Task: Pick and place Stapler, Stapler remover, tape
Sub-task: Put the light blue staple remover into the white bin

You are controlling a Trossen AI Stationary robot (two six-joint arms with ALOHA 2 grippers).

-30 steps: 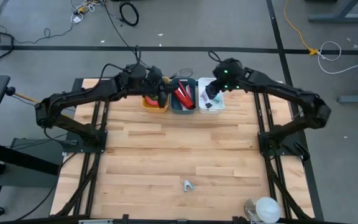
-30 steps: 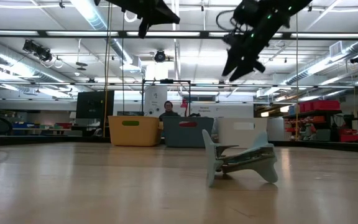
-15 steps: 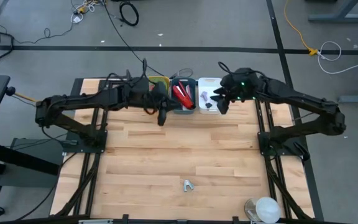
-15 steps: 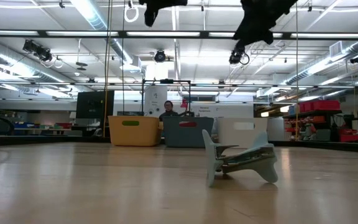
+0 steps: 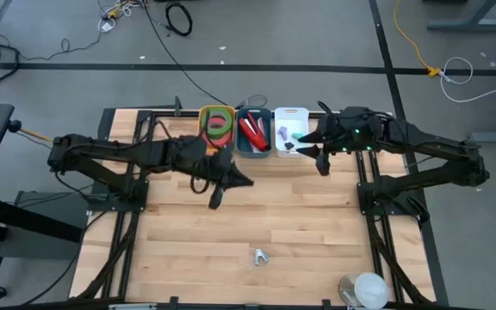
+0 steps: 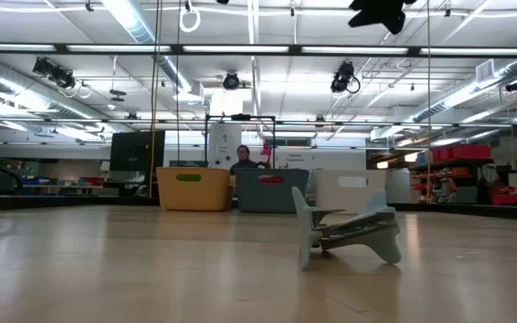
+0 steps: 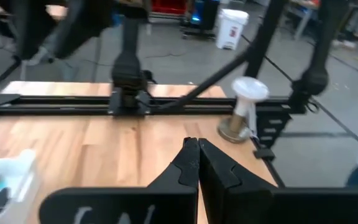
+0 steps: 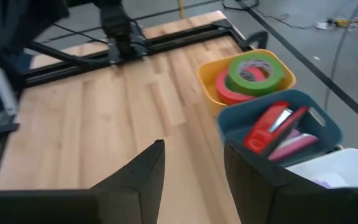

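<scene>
The tape rolls, one green [image 8: 257, 70] and one pinkish-red [image 8: 227, 87], lie in the yellow bin [image 5: 216, 127]. Red staplers [image 8: 277, 127] lie in the blue-grey bin [image 5: 253, 133]. A pale staple remover [image 5: 260, 255] rests on the table near its near edge, and stands on its prongs in the low view [image 6: 348, 229]. My left gripper [image 5: 244, 181] hangs shut and empty over the table on the near side of the bins; its fingertips show closed together in the left wrist view [image 7: 194, 163]. My right gripper [image 5: 315, 155] is open and empty beside the white bin [image 5: 291, 133]; it also shows in the right wrist view [image 8: 191, 168].
The three bins stand in a row at the table's far edge. A white round stand [image 5: 364, 288] sits at the near right corner. Bare wood lies between the bins and the staple remover. A person [image 6: 243, 160] sits behind the bins, beyond the table.
Both grippers have drawn back from over the bins. My left gripper has left the yellow bin, gone toward the near edge and swung about toward the right. My right gripper has gone from the white bin toward the right edge. The left has moved out of the low view; the right has risen to its top edge.
</scene>
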